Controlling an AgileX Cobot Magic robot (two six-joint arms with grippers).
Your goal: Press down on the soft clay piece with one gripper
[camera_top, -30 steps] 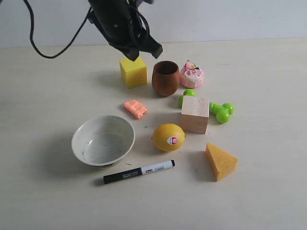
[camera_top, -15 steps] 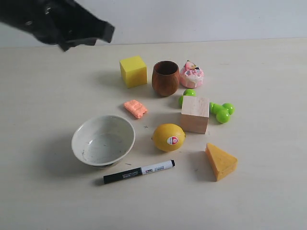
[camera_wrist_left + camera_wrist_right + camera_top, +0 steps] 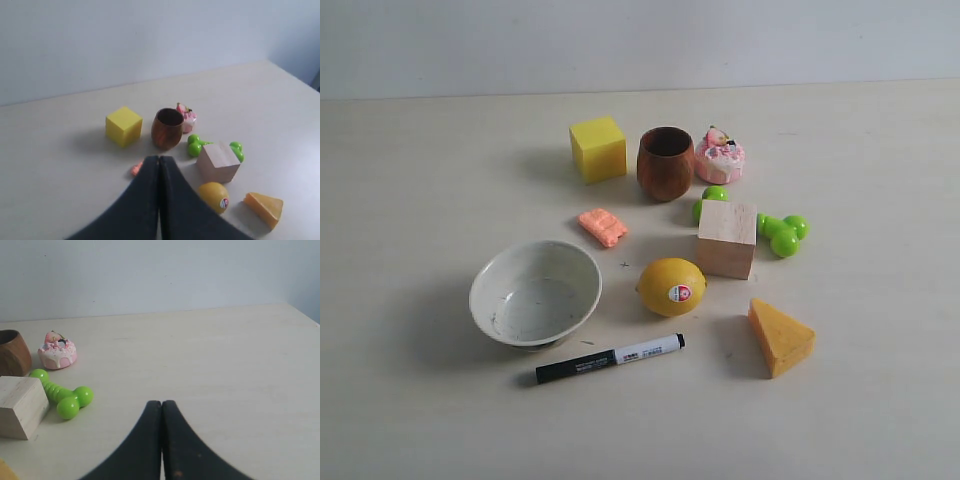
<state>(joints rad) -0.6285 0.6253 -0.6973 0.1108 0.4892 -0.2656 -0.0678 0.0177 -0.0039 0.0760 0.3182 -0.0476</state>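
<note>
The soft clay piece (image 3: 602, 226) lies on the tabletop (image 3: 420, 200) left of centre in the exterior view, between the yellow cube (image 3: 597, 148) and the white bowl (image 3: 535, 244); its long axis runs upper left to lower right. The left gripper (image 3: 159, 160), pressed together, shows a sliver of clay just beside its tip. The right gripper (image 3: 161, 404), also pressed together, shows none, so the left looks nearer.

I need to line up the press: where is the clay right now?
In the exterior view the clay lies on the table left of centre, between the yellow cube and the bowl, touching neither.
</note>
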